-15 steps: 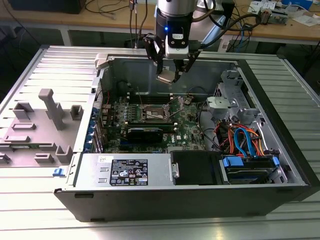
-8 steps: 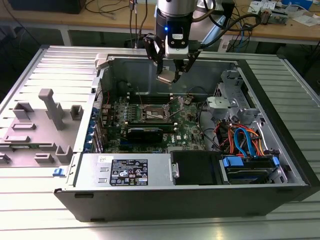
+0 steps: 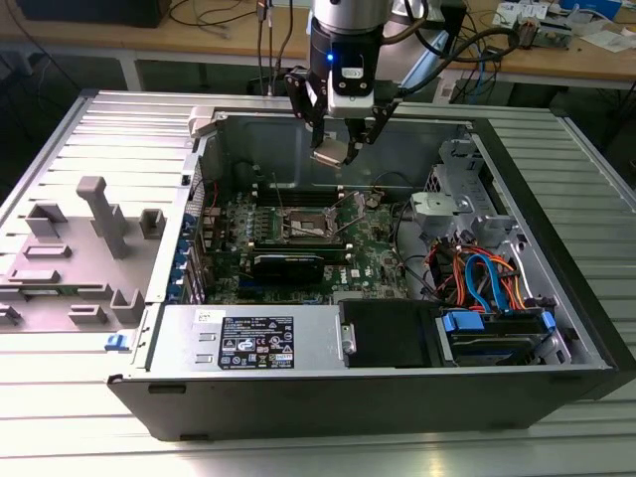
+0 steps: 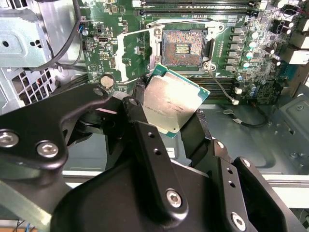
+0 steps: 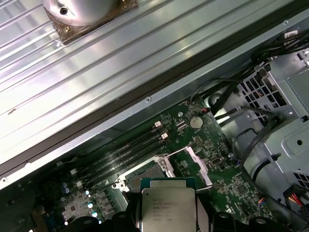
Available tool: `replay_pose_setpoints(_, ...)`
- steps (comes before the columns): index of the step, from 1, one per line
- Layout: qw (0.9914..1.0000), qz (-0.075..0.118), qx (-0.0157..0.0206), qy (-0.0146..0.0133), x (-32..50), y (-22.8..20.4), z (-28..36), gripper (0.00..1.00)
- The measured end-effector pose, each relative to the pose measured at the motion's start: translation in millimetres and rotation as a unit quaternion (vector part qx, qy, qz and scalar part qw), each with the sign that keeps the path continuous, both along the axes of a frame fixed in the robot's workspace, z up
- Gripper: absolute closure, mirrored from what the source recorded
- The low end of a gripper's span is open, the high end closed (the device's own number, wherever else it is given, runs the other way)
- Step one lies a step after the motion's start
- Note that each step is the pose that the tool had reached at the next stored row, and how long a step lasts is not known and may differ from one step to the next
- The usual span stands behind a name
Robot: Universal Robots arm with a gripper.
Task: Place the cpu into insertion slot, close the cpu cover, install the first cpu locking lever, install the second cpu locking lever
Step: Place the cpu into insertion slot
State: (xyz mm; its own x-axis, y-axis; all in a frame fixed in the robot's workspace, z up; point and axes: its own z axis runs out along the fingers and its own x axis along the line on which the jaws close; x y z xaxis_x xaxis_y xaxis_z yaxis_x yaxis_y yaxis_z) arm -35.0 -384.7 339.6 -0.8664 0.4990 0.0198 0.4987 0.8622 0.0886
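As the hand (image 4: 170, 108) grips the cpu (image 4: 177, 99), second wrist view bares insertion slot (image 4: 185, 47).

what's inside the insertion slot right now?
Nothing seated. In the second wrist view the insertion slot lies open, its contact field and dark centre bare. The cpu is clamped in the gripper, clear of it. In the first wrist view the cpu hides part of the slot.

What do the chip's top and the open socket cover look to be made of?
The chip: its top looks like dull grey metal with soft, smudgy reflections, and its edge looks like green circuit board. The cover: probably thin sheet metal, bright, silvery and shiny. Which metal it is can't be told.
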Motion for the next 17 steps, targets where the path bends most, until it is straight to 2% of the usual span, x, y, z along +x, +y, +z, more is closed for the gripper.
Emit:
replay_pose_setpoints(2, 0.99993, -0.012, 0.0000, 0.0000, 0.0, 0.0, -0.6, 0.45)
replay_pose_setpoints(4, 0.99937, -0.036, -0.0001, 0.0000, 0.0, 0.0, -1.7, 0.45)
replay_pose_setpoints(10, 0.99854, -0.054, -0.0002, 0.0000, 0.0, -4.8, -5.6, 0.45)
replay_pose_setpoints(13, 0.99749, -0.071, -0.0002, 0.0001, 0.1, -4.8, -7.1, 0.45)
replay_pose_setpoints(16, 0.99556, -0.094, -0.0002, 0.0001, 0.0, -4.9, -8.6, 0.45)
replay_pose_setpoints(17, 0.99549, -0.095, -0.0002, 0.0001, -0.2, -5.6, -8.8, 0.45)
